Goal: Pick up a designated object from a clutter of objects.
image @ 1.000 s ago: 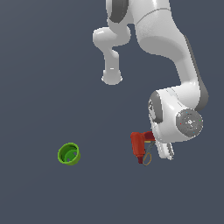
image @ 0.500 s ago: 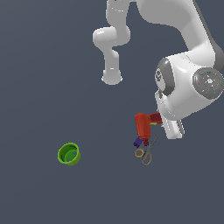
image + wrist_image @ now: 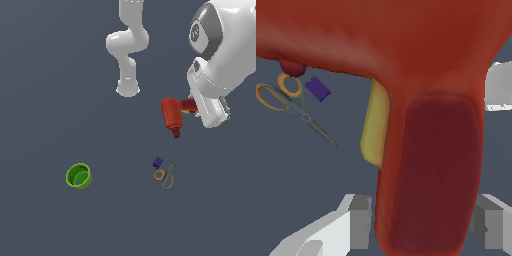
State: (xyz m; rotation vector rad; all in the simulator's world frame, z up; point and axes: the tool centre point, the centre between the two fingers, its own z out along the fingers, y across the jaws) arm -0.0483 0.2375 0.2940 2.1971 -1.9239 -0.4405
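Observation:
The red drill-shaped tool (image 3: pixel 172 114) hangs in the air, well above the floor, its darker tip pointing down. My gripper (image 3: pixel 196 109) is shut on its handle. In the wrist view the tool (image 3: pixel 426 75) fills most of the picture, with a yellow trigger (image 3: pixel 375 125) and grey fingers (image 3: pixel 358 220) on either side of the handle. On the floor below lie the tiny purple cube (image 3: pixel 157 162) and the thin scissors (image 3: pixel 169 173) with tan loop handles.
A green cup (image 3: pixel 79 176) stands on the floor toward the exterior view's left, far from the pile. The arm's white base (image 3: pixel 127 89) stands behind.
The gripper has risen with the red tool in it, lifting it off the floor. The cube and scissors stay where they were.

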